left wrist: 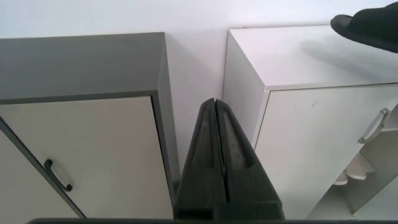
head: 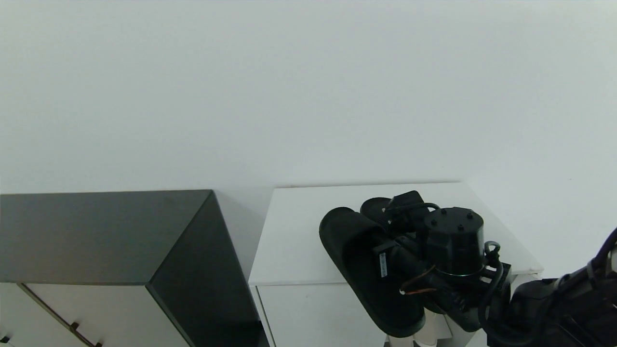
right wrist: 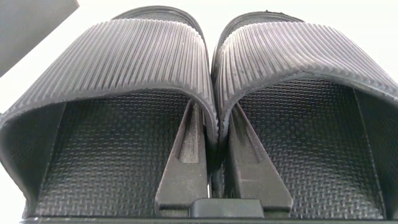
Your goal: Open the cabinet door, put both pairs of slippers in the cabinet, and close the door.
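The right gripper [right wrist: 213, 115] has 1 finger inside each of the 2 black slippers [head: 366, 270], its jaws nearly closed and pinching the slippers' inner walls together. The pair hangs at the lower right of the head view, over the white cabinet [head: 299, 250] top. Since only those walls are held, a firm pinch and a level descent toward the opening look wise. The left wrist view adds the left gripper [left wrist: 215, 109], closed on nothing, and at its right edge the door [left wrist: 311, 137], seemingly ajar, with its handle [left wrist: 372, 126].

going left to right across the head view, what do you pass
dark cabinet → white cabinet → slippers
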Controlling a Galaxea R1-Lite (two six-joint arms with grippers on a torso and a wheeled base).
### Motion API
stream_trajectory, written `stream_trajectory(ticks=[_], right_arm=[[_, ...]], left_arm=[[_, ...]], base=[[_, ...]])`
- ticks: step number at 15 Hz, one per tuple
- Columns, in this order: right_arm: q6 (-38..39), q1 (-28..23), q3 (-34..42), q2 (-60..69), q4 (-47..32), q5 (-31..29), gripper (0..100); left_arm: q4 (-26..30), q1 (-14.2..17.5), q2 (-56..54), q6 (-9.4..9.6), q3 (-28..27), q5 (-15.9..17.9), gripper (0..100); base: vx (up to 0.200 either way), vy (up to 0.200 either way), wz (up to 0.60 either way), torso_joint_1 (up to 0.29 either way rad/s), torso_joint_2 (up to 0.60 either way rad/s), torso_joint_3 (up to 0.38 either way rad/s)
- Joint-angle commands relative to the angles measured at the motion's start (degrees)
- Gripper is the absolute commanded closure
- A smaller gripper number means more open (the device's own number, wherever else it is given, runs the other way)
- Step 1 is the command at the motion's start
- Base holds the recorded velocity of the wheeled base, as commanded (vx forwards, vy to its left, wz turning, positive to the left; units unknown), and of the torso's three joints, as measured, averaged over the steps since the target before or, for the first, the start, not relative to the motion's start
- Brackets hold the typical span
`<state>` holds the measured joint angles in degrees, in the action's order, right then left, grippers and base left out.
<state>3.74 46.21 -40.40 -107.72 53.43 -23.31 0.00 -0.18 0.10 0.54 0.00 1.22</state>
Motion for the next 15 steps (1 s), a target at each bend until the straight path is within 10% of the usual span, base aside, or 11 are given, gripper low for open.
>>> stream_trajectory(ticks=[1, 15], right_arm=[[0.12, 0.02, 0.85, -0.04, 0.01, 0.02, 100], [-0.05, 0.81, 0.50, -1.88, 0.62, -0.07, 100]], left_arm=[[0.00, 0.01, -0.01, -0.01, 0.00, 0.01, 100], [0.00, 0.01, -0.01, -0.01, 0.00, 0.10, 100]], base=[[0.000, 0.000, 0.00, 0.000, 0.00, 0.000], [-0.171, 0.000, 0.00, 0.003, 0.00, 0.001]])
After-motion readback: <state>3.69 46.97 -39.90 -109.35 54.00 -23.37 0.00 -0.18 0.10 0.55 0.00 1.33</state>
